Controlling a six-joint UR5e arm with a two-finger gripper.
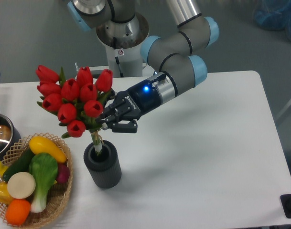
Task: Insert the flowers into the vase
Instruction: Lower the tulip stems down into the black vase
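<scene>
- The gripper (108,125) comes in from the right, tilted down and to the left, with its black fingers (122,127) clamped on the stems of the flowers (72,99) just under the heads.
- So it's closed, gripping the bunch, no gap showing between fingers and stems.
- The red tulip heads fan out up and to the left of the gripper, green leaves poking out between them, and the whole bunch leans a bit to the left.
- Straight below the gripper the pale stem ends go down into the mouth of the vase (103,168). How deep they sit I can't tell, the inside is dark.
- The vase is a dark grey ribbed cylinder, standing upright on the white table (207,157), just below and slightly left of the fingertips.
- A blue light glows on the wrist (146,88), up and right of the fingers.
- Off to the lower left of the gripper, well apart from the vase, there's a wicker basket (59,198) full of colourful fruit and veg.
- At the far left, a metal pot (1,136) with a blue handle is cut off by the edge.
</scene>
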